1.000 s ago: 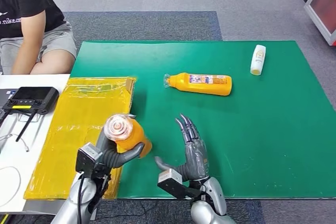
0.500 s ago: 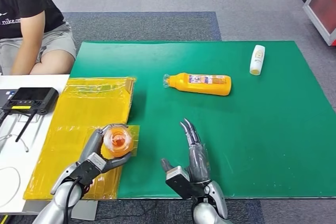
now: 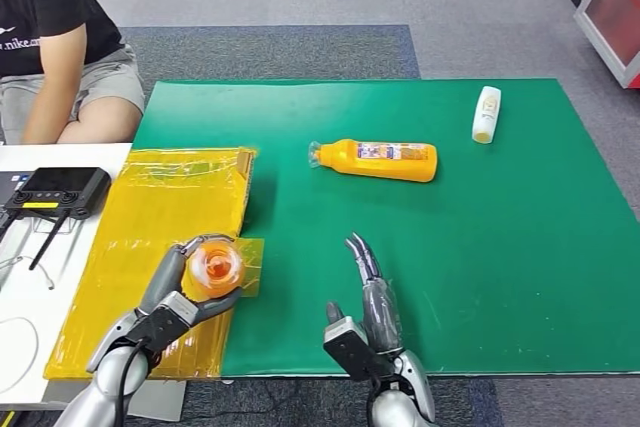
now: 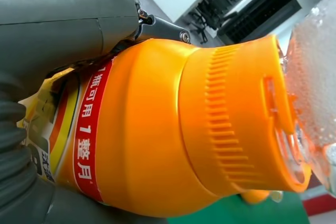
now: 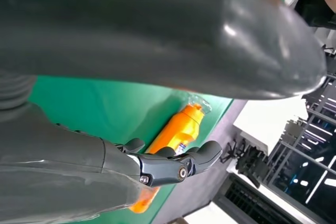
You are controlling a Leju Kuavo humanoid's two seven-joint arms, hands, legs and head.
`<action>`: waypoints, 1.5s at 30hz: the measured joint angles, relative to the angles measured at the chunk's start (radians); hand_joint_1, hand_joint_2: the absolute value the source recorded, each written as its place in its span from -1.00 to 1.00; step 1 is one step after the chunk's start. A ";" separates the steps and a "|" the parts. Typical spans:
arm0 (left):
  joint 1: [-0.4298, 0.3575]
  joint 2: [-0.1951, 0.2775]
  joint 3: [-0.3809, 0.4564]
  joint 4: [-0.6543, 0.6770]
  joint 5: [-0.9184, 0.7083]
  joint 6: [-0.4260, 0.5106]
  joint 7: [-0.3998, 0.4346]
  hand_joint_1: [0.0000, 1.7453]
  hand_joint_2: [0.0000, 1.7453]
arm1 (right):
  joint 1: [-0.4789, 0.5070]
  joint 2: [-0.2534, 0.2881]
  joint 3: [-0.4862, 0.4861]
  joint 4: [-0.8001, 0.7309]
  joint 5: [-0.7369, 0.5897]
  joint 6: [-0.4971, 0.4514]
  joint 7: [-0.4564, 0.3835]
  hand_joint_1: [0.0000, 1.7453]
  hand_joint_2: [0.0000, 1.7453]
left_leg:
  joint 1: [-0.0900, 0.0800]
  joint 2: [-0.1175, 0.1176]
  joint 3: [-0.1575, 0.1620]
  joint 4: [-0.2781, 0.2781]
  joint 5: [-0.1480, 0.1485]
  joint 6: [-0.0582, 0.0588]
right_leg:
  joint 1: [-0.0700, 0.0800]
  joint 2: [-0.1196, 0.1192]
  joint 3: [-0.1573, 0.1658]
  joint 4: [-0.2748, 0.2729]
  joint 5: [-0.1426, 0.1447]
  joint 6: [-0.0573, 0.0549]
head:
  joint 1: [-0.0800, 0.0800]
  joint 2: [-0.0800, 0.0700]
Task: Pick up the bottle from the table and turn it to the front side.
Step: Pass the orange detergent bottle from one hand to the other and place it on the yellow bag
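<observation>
Held bottle (image 3: 216, 267) on the sheet (image 3: 151, 237), left of second bottle (image 3: 375, 159).

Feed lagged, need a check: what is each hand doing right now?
Left hand: holding an orange bottle.
Right hand: open, fingers spread, holding nothing.

The orange bottle (image 3: 215, 267) is held, clear cap toward the camera, on the yellow sheet (image 3: 151, 217) at its near corner beside the green mat. The left wrist view shows a ribbed orange neck and red-banded label.
</observation>
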 joint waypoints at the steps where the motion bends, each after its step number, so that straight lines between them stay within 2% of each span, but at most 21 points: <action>1: -0.001 0.003 0.001 0.000 -0.016 0.009 0.007 1.00 1.00 | 0.001 0.000 0.000 0.000 -0.004 0.004 0.000 -1.00 -1.00 | 0.000 0.000 0.000 0.000 0.000 0.000 | 0.000 0.000 0.000 0.000 0.000 0.000 | 0.000 0.000; 7: -0.015 0.048 0.034 0.027 -0.112 0.037 0.040 1.00 1.00 | 0.007 0.000 -0.002 0.002 -0.017 0.024 0.004 -1.00 -1.00 | 0.000 0.002 0.004 -0.001 -0.001 -0.003 | 0.000 0.002 0.002 0.002 0.000 -0.003 | 0.000 0.000; 14: -0.034 0.097 0.079 0.047 -0.169 0.088 0.035 1.00 1.00 | 0.007 0.000 -0.002 0.016 -0.009 0.043 0.012 -1.00 -1.00 | 0.001 0.002 0.004 -0.001 0.001 -0.004 | 0.001 0.002 0.001 0.003 0.000 -0.003 | 0.000 0.000; 20: -0.047 0.107 0.095 0.052 -0.168 0.066 0.035 1.00 1.00 | 0.005 0.000 -0.001 0.032 -0.008 0.047 0.013 -1.00 -1.00 | 0.001 0.002 0.002 0.000 0.002 -0.004 | 0.000 0.002 -0.001 0.003 0.000 -0.003 | 0.000 0.000; 24: -0.054 0.089 0.090 0.079 -0.162 0.069 0.012 1.00 1.00 | -0.001 0.001 0.004 0.043 -0.009 0.050 0.008 -1.00 1.00 | 0.000 0.001 0.002 0.000 0.001 -0.003 | 0.000 0.002 0.000 0.003 0.000 -0.003 | 0.000 0.000; 32: -0.104 0.027 0.041 0.157 -0.118 0.053 -0.029 1.00 1.00 | -0.022 0.013 0.017 0.069 -0.016 0.050 0.008 -1.00 1.00 | 0.000 -0.002 0.002 0.000 0.003 -0.001 | 0.000 -0.004 0.002 0.003 -0.001 -0.002 | 0.000 0.000; 38: -0.165 0.007 -0.002 0.224 -0.036 -0.038 -0.049 1.00 1.00 | -0.045 0.023 0.024 0.103 -0.032 0.045 0.022 -1.00 1.00 | -0.001 -0.008 0.003 0.000 0.004 0.001 | -0.001 -0.010 0.006 0.003 -0.002 0.000 | 0.000 0.000; 42: -0.207 0.005 -0.018 0.273 -0.010 -0.073 -0.061 0.71 1.00 | -0.062 0.028 0.024 0.127 -0.040 0.044 0.028 -1.00 1.00 | -0.001 -0.013 0.006 0.000 0.005 0.002 | -0.001 -0.014 0.011 0.003 -0.003 0.001 | 0.000 0.000; 45: -0.230 0.004 -0.027 0.306 -0.004 -0.077 -0.061 0.71 1.00 | -0.070 0.031 0.024 0.144 -0.047 0.043 0.034 -1.00 1.00 | -0.002 -0.015 0.008 0.000 0.005 0.002 | -0.002 -0.016 0.014 0.003 -0.004 0.002 | 0.000 0.000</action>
